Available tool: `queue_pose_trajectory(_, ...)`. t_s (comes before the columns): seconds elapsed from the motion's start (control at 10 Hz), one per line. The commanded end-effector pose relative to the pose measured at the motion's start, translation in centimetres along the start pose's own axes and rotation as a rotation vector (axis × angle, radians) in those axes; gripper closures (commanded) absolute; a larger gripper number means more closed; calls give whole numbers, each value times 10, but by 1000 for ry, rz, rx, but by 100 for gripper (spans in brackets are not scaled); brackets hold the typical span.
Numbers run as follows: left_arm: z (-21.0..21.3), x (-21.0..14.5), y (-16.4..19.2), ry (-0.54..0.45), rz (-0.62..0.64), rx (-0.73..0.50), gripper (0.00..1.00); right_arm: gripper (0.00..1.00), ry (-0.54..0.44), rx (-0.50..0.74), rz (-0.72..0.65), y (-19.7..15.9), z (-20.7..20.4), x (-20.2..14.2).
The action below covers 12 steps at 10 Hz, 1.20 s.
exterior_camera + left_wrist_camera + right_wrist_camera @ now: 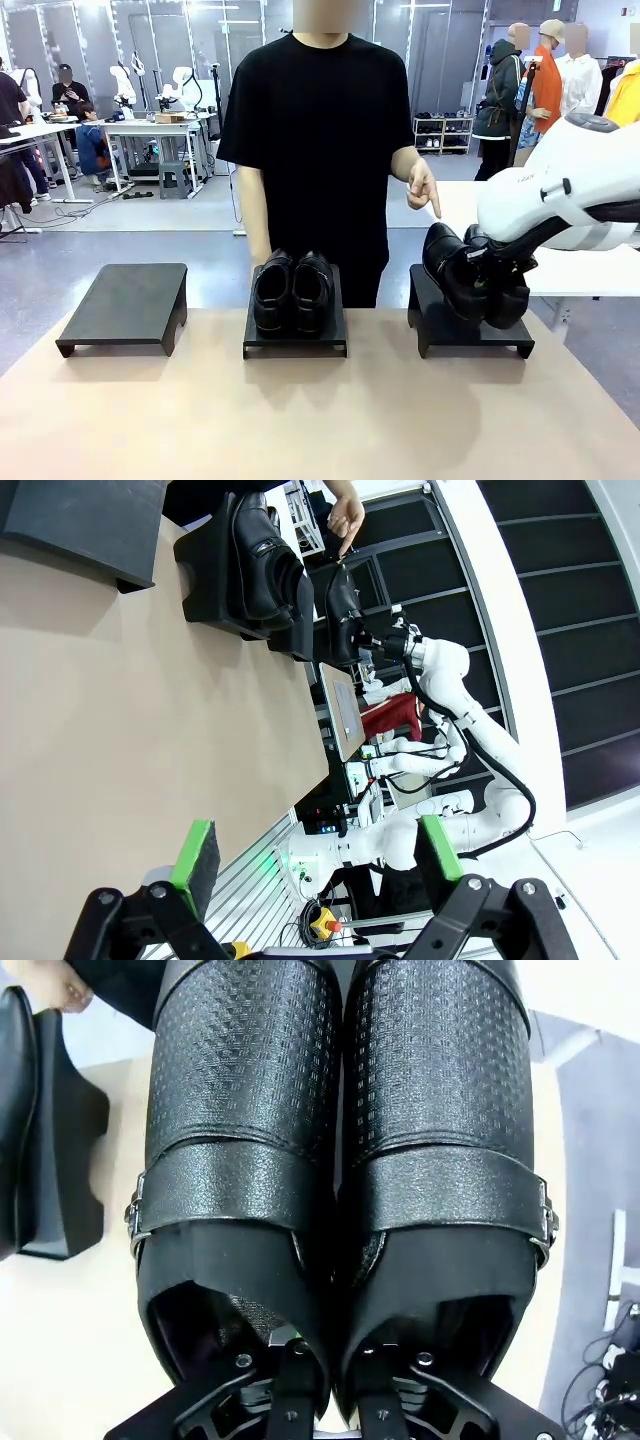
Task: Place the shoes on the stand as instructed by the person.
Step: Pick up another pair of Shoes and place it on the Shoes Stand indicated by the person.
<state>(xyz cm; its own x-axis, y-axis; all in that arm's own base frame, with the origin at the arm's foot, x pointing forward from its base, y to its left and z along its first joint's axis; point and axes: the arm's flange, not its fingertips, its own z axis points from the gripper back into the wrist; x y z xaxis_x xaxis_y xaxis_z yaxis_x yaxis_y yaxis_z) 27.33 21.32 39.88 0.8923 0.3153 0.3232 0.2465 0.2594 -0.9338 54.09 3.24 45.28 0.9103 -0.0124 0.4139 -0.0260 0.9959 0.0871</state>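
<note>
A pair of glossy black shoes (292, 290) stands side by side on the middle stand (295, 343). A second pair, the held shoes (450, 268), has textured toes and buckle straps (330, 1090). My right gripper (503, 290) is shut on their inner walls (335, 1360), pinching both together. They hang tilted, toes up, over the right stand (470, 335); whether they touch it I cannot tell. The person's hand (423, 188) points down at that stand. My left gripper (318, 855) is open and holds nothing, high above the table (120, 700).
A third black stand (125, 305) sits bare at the table's left. The wooden table (320, 420) is bare in front of all three stands. The person (320, 130) stands close behind the middle stand. My right arm's white body (570, 180) reaches in over the table's right edge.
</note>
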Motion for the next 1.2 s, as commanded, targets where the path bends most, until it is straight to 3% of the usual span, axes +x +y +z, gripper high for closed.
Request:
queue_pose_trajectory(0.0, 3, 0, -2, 12, -14, -9, 0, 100, -59, -24, 23, -6, -8, 20)
queue_pose_trajectory(0.2, 3, 0, -2, 12, -14, -9, 0, 100, -89, -14, 19, -7, -23, 26)
queue_pose_trajectory(0.6, 3, 0, -2, 12, -14, -9, 0, 100, -42, -29, -5, -6, -43, 26)
queue_pose_trajectory(1.1, 3, 0, -2, 12, -14, -9, 0, 100, -60, -30, -13, -4, -50, 24)
